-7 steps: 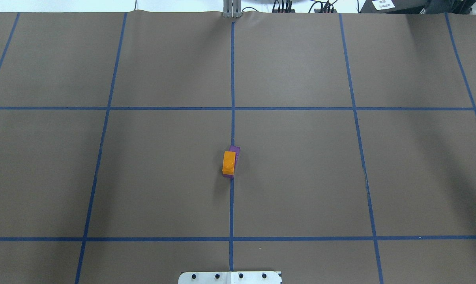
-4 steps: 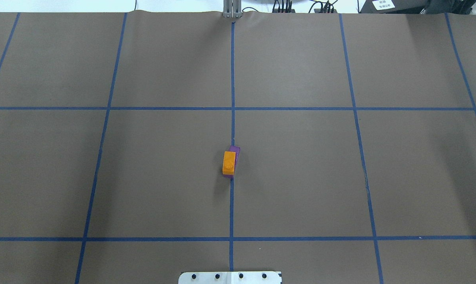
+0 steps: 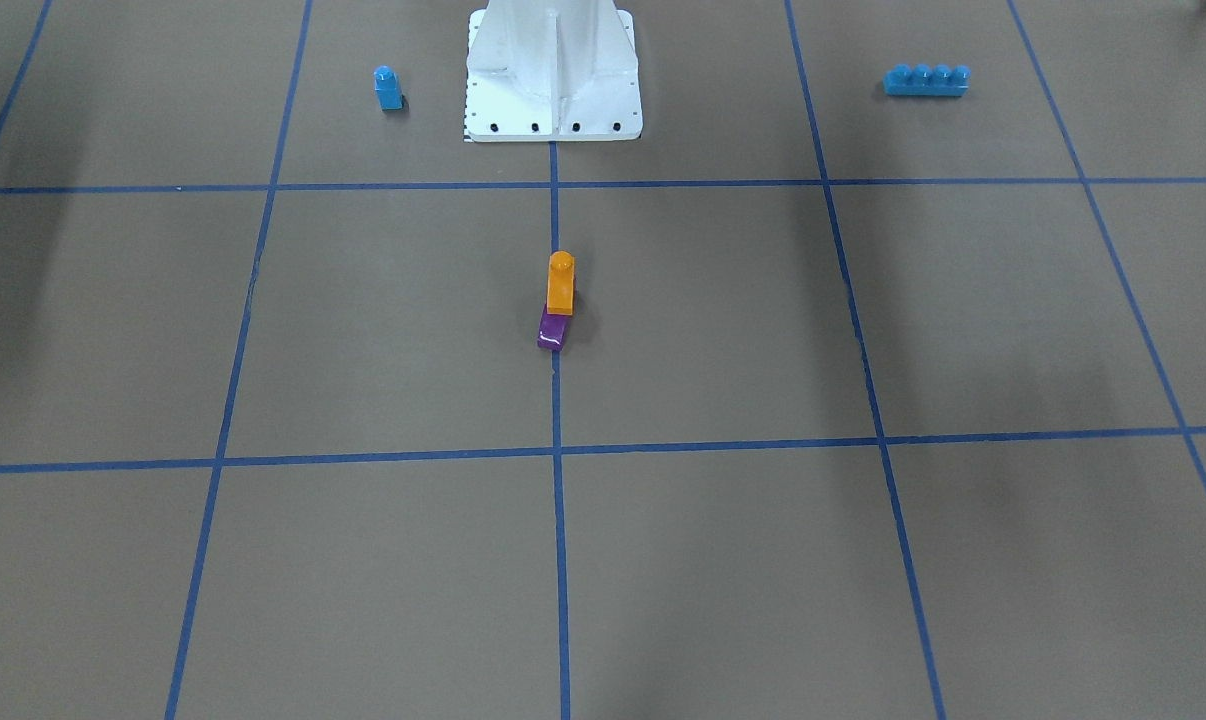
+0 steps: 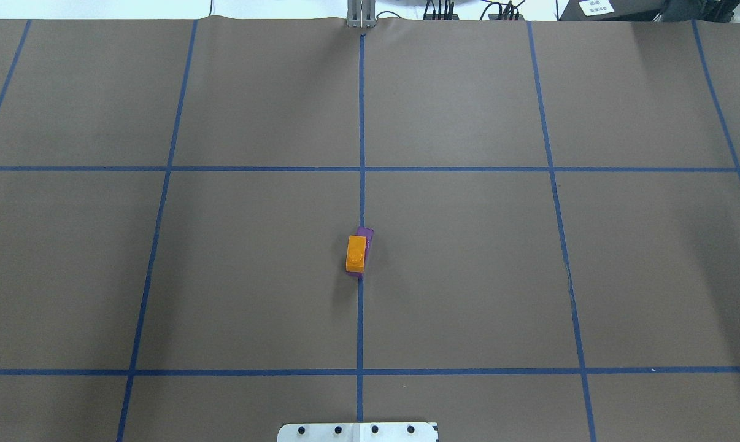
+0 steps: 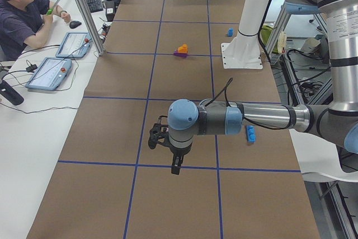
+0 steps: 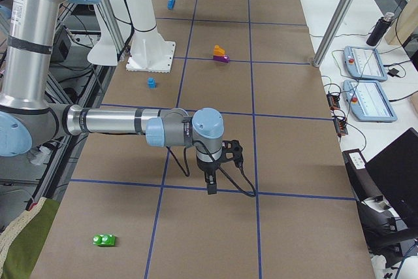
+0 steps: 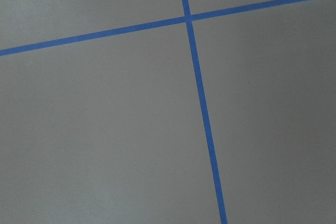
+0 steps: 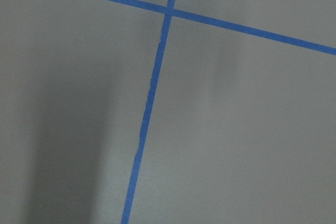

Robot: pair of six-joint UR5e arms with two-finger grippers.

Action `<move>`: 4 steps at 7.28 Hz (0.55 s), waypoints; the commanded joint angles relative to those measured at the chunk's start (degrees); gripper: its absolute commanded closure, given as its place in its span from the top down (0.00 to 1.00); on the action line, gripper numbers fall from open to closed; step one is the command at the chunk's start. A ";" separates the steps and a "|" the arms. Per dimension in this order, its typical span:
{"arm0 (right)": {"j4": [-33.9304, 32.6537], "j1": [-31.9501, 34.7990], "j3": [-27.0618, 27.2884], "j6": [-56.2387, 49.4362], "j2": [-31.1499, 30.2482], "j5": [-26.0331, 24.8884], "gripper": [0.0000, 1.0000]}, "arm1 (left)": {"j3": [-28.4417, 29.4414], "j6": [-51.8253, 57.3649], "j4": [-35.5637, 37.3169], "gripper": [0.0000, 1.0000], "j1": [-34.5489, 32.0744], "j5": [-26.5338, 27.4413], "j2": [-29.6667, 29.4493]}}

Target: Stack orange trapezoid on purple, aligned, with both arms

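Observation:
The orange trapezoid point(image 4: 356, 253) sits on top of the purple block point(image 4: 365, 235) at the table's middle, on the centre tape line. The purple block sticks out from under it on the far side, so the two are offset along their length. The front view shows the orange block point(image 3: 560, 283) on the purple block point(image 3: 553, 329). My left gripper point(image 5: 175, 167) hangs over the table's left end, far from the stack. My right gripper point(image 6: 211, 187) hangs over the right end. Both show only in the side views, so I cannot tell open or shut.
A small blue block point(image 3: 388, 87) and a long blue brick point(image 3: 925, 80) lie beside the white robot base point(image 3: 553, 80). A green block point(image 6: 104, 240) lies near the right end. An operator point(image 5: 22, 15) sits at a side desk with tablets point(image 5: 47, 74).

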 commanded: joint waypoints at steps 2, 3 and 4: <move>0.09 -0.07 0.19 0.23 0.15 -0.01 1.00 | -0.15 0.00 0.00 1.00 0.05 0.00 0.00; 0.18 -0.07 0.45 2.15 0.50 -0.01 1.00 | -0.06 0.00 0.00 1.00 0.05 0.00 0.00; 0.26 -0.07 0.45 2.78 0.77 0.08 1.00 | -0.06 0.00 0.00 1.00 0.05 0.00 0.00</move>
